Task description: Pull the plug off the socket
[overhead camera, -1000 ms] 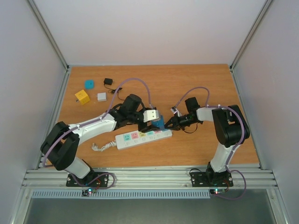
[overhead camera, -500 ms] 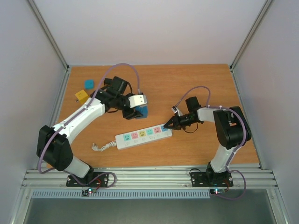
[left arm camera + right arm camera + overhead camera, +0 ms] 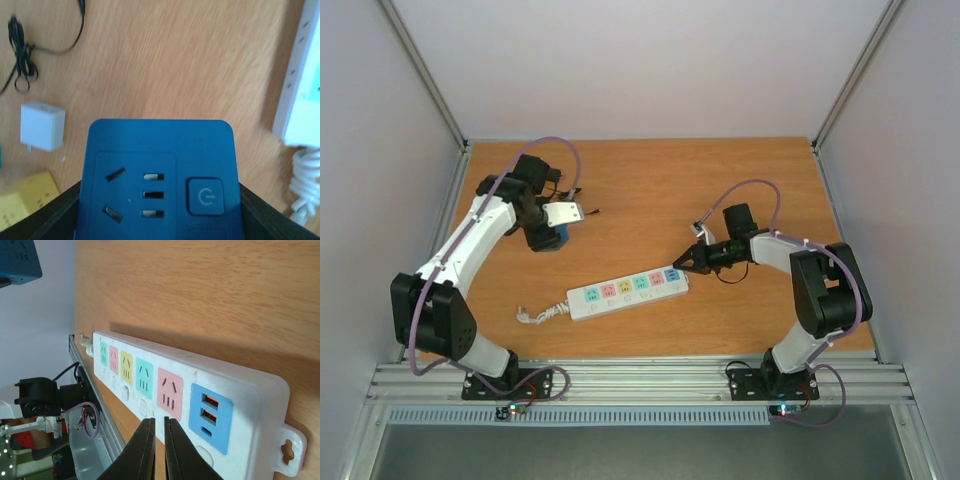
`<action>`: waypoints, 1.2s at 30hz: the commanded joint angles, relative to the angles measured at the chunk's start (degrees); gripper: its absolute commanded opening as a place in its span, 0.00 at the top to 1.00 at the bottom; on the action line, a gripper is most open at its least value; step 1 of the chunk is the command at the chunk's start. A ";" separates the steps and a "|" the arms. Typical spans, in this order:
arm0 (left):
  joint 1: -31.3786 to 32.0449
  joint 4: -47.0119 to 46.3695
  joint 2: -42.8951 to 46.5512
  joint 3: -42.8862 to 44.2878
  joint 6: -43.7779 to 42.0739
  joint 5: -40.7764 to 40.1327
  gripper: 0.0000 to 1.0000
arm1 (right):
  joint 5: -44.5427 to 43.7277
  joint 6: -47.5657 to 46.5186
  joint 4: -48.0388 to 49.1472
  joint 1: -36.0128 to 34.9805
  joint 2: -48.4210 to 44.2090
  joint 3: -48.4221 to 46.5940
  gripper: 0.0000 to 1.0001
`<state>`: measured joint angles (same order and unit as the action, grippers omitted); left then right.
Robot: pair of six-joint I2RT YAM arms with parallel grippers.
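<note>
The white power strip [image 3: 628,290] lies on the wood table with pastel outlet faces up and nothing plugged in. It also shows in the right wrist view [image 3: 165,385] and at the right edge of the left wrist view [image 3: 300,90]. My left gripper [image 3: 557,228] is shut on the blue plug [image 3: 561,238], a blue adapter block with a power button [image 3: 160,180], held above the table's back left, well away from the strip. My right gripper [image 3: 674,268] is shut and empty, its fingertips [image 3: 149,430] at the strip's right end by the blue USB panel.
A white charger [image 3: 42,126], a yellow cube [image 3: 25,197] and a black cable [image 3: 22,65] lie below the left gripper. The strip's coiled white cord [image 3: 542,313] lies at its left end. Grey walls enclose the table on three sides.
My left gripper has carried the blue plug from just above the strip's right end back and to the left. The right gripper stays at the strip's right end.
</note>
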<state>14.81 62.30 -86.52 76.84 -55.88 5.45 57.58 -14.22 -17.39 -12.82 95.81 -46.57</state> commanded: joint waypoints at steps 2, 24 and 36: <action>-2.47 3.97 -2.46 2.90 -3.83 -8.69 0.64 | 0.11 -0.29 0.98 -0.10 -3.61 1.50 0.91; -6.46 4.60 -21.12 13.11 -13.44 -28.15 0.63 | -2.47 -2.02 1.01 -0.08 -9.44 2.75 0.89; -6.63 4.74 -31.31 15.89 -14.02 -34.99 0.60 | -2.74 -3.68 -0.26 0.07 -11.30 3.06 0.89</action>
<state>8.58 66.32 -115.68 89.97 -69.28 -25.52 54.85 -16.08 -16.80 -12.82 86.43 -44.07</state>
